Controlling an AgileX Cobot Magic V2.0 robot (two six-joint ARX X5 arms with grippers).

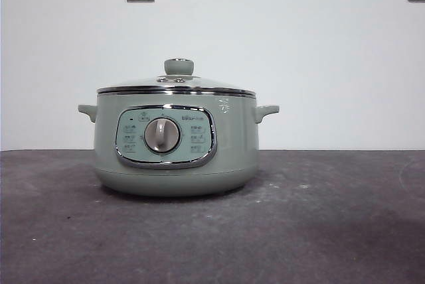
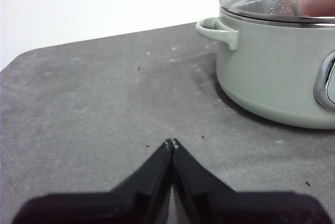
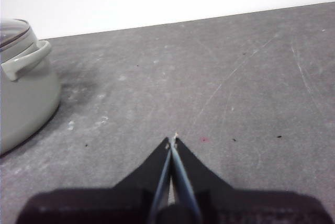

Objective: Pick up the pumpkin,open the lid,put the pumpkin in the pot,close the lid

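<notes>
The pot (image 1: 176, 144) is sitting on the table (image 1: 332, 231), with the lid (image 1: 176, 85) resting on top of it. Through the lid, the pumpkin (image 2: 314, 7) is lying inside the pot. Both grippers are hovering over the table apart from the pot, the left gripper (image 2: 171, 142) to one side of it and the right gripper (image 3: 172, 139) to the other.

I see a pale sage-green pot (image 1: 176, 158) with a chrome-framed panel and grey dial (image 1: 162, 135). On it, the clear lid (image 1: 176, 85) has a shiny rim and sage knob; orange-red shows through the glass (image 2: 319, 7). Under the pot, a dark grey mottled table (image 1: 319, 231); behind, a white wall (image 1: 299, 45).
</notes>
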